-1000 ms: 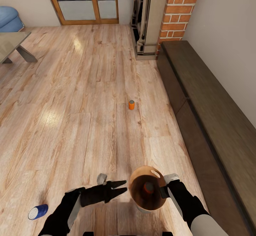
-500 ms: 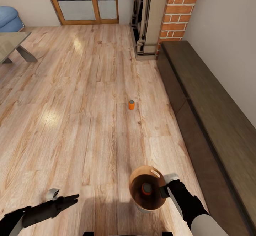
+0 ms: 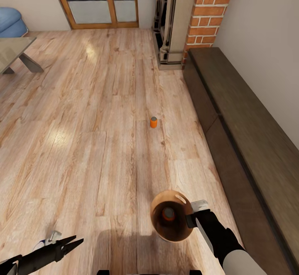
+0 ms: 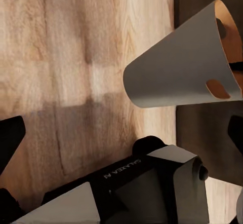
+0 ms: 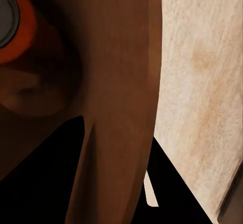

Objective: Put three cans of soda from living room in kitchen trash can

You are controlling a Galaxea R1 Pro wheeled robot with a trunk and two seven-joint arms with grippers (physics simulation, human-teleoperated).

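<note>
Your right gripper (image 3: 192,217) pinches the rim of the tash can (image 3: 171,222), which hangs over the floor (image 3: 104,142) with 1 orange can (image 3: 168,213) already inside; keep that rim level. Your left gripper (image 3: 68,243), fingers wide open and empty, points low over the floor: bring it down on the blue can (image 3: 40,244), barely visible behind it. Another orange can (image 3: 153,122) stands upright well ahead. The blue can's pose is too hidden to judge.
</note>
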